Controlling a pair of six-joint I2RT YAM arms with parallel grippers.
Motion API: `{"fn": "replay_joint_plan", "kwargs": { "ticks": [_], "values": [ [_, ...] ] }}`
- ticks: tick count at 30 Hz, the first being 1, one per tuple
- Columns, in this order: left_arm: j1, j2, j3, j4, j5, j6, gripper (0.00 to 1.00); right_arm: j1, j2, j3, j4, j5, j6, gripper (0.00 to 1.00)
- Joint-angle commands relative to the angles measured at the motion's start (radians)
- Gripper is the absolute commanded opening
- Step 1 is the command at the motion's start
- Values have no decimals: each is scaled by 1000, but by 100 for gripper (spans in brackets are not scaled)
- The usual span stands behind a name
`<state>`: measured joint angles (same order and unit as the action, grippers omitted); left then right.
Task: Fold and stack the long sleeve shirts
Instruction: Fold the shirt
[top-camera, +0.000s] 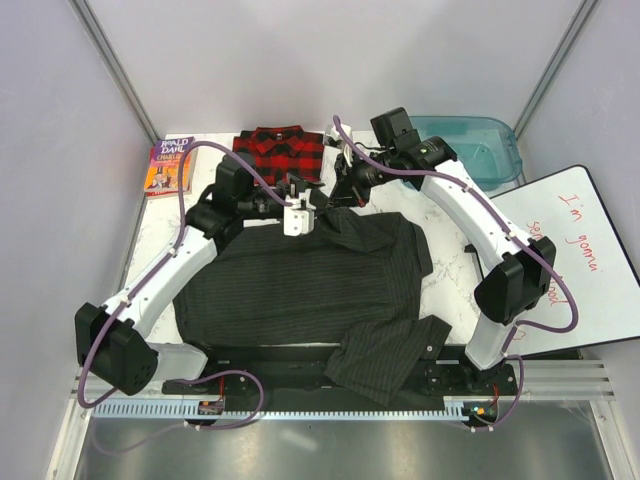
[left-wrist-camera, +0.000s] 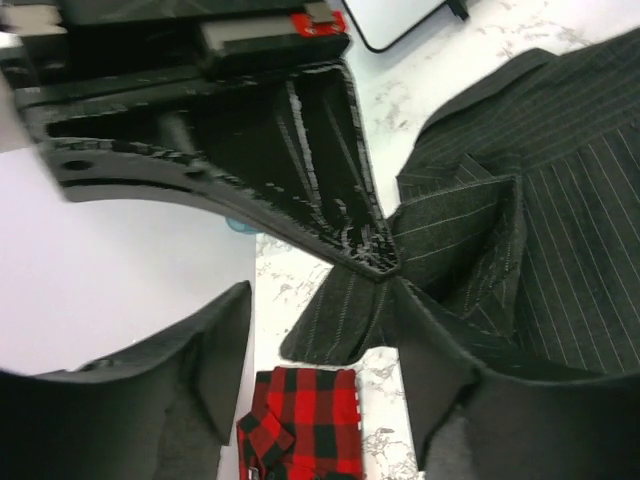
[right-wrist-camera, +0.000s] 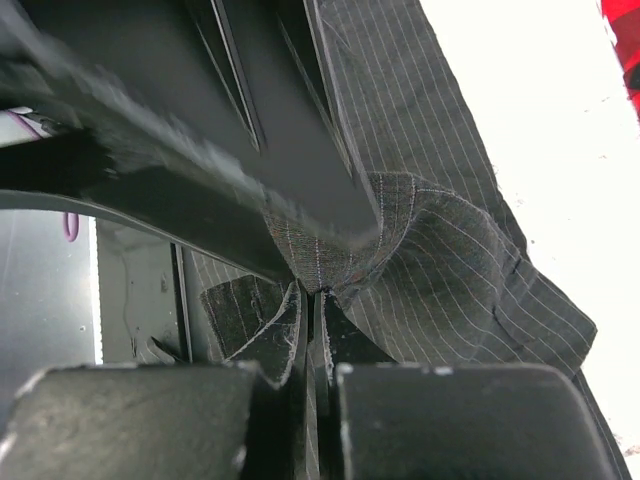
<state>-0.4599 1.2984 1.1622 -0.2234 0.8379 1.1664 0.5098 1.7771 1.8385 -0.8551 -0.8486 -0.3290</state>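
The dark charcoal pinstriped shirt lies spread over the middle of the table, one sleeve trailing to the front edge. My right gripper is shut on the fabric of its other sleeve; the right wrist view shows the gripper pinching a bunched fold of the shirt. My left gripper hovers right beside it, jaws apart. In the left wrist view the gripper frames a sleeve end of the shirt. The red-and-black plaid shirt lies folded at the back, below the left fingers.
A colourful paperback book lies at the back left corner. A teal plastic bin stands at the back right. A whiteboard with red writing leans beside the table's right edge. Bare marble table shows between the shirts.
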Motion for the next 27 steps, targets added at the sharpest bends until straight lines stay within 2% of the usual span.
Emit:
{"fn": "replay_joint_plan", "kwargs": {
  "ticks": [1,3,6,7,10,11,12,13,14,16,17,19,20,21,23,24,27],
  "values": [
    [-36,19,37,-51,-28,163,58,15,-54,1,-4,-58,-27,0],
    [-51,22,40,-80,-42,174,54,21,-62,1,-5,-56,-42,0],
    [-66,18,47,-108,-83,156,33,33,-76,-13,-18,-43,-68,0],
    [-68,13,48,-117,-92,145,19,38,-80,-15,-22,-40,-71,0],
    [-69,-5,50,-136,-144,63,2,39,-99,-30,-22,-32,-76,3],
    [-69,-22,50,-158,-160,38,2,39,-103,-31,-22,-23,-76,7],
    [-69,-33,50,-168,-190,-12,2,39,-113,-31,-21,-9,-67,20],
    [-69,-48,41,-186,-198,-31,2,39,-116,-24,-21,31,-61,27],
    [-69,-62,33,-211,-201,-37,2,41,-125,-19,-21,55,-58,38],
    [-69,-128,-12,-237,-197,-63,2,33,-137,-10,-15,145,-45,44],
    [-68,-149,-24,-243,-189,-79,2,23,-156,-12,-10,163,-38,51],
    [-69,-206,-22,-293,-140,-138,2,-31,-172,-31,22,180,-3,59],
    [-72,-221,-13,-318,-119,-157,2,-54,-186,-38,39,184,16,73],
    [-77,-232,17,-352,-81,-190,2,-100,-191,-48,85,190,43,79],
    [-85,-251,62,-468,-22,-223,2,-132,-177,-59,108,210,102,87],
    [-86,-255,109,-509,50,-261,2,-145,-167,-55,108,210,107,88],
    [-124,-263,168,-609,137,-396,2,-148,-121,-50,106,214,102,87]
  ]
}}
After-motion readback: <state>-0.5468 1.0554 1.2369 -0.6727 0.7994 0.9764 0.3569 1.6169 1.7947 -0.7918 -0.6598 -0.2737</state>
